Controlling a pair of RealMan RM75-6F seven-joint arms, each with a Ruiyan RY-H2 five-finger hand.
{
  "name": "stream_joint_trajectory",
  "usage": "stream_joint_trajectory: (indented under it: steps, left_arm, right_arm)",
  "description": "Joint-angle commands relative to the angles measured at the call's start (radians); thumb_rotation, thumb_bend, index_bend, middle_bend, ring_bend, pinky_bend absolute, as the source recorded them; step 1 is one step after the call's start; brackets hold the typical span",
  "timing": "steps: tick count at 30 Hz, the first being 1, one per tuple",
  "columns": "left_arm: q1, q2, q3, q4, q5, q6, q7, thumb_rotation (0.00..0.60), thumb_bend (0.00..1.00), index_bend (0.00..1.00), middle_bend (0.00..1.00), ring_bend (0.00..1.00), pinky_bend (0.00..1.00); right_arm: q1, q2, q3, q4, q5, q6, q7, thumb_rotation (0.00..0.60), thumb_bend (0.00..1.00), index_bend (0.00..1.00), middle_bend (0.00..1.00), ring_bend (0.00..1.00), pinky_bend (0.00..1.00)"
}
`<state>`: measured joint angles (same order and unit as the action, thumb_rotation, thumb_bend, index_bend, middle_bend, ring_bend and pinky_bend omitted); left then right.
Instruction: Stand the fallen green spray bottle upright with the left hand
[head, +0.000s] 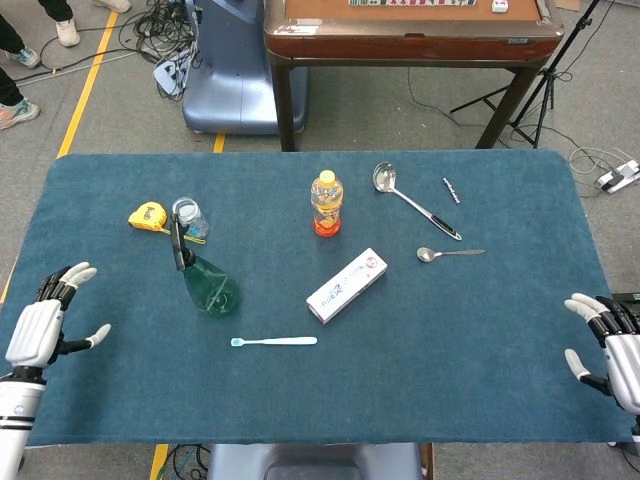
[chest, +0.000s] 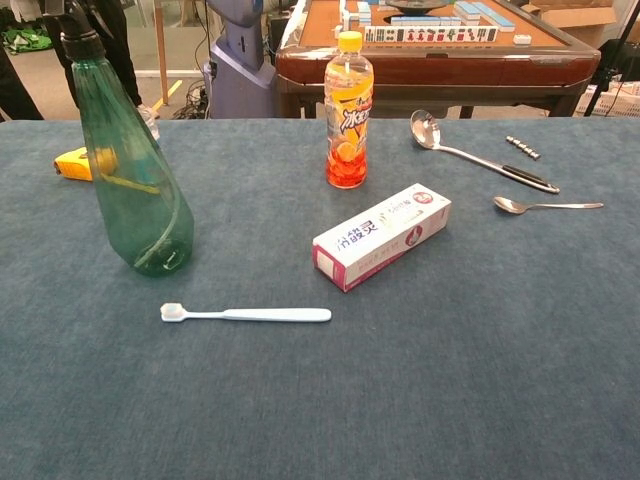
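1. The green spray bottle (head: 205, 280) stood upright on the blue table (head: 460, 330) — just behind the toothbrush (head: 275, 342).
2. The left hand (head: 40, 322) hung well left of the bottle, fingers spread, holding nothing.
3. The right hand (head: 612, 342) — far right of the bottle — was likewise spread and empty.

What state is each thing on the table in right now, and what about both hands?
green spray bottle: upright, free of either hand
orange drink bottle: upright, capped
toothpaste box: lying flat
toothbrush: lying flat
ladle: lying flat
spoon: lying flat
tape measure: resting behind the spray bottle
left hand: open, empty
right hand: open, empty
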<state>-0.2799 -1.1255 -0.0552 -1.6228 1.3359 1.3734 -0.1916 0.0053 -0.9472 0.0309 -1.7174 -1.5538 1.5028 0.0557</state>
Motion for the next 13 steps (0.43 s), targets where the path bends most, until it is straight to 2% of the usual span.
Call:
stream_joint_trajectory:
  steps: [1, 6, 13]
  left_arm:
    - [0.053, -0.003, 0.018, -0.047, 0.023, 0.072, 0.101, 0.600, 0.25, 0.15, 0.09, 0.02, 0.02]
    - [0.091, 0.015, 0.047, -0.113, 0.071, 0.109, 0.153, 0.600, 0.25, 0.15, 0.09, 0.02, 0.02]
    - [0.116, 0.013, 0.066, -0.141, 0.137, 0.140, 0.216, 0.600, 0.25, 0.16, 0.09, 0.02, 0.02]
  right_arm:
    - [0.007, -0.007, -0.007, -0.001, -0.015, -0.007, -0.003, 0.600, 0.32, 0.22, 0.20, 0.12, 0.14]
    - [0.009, -0.026, -0.017, 0.002, -0.036, -0.006, -0.007, 0.600, 0.32, 0.22, 0.20, 0.12, 0.14]
    - [0.011, -0.036, -0.020, -0.006, -0.047, 0.001, -0.027, 0.600, 0.32, 0.22, 0.20, 0.12, 0.14]
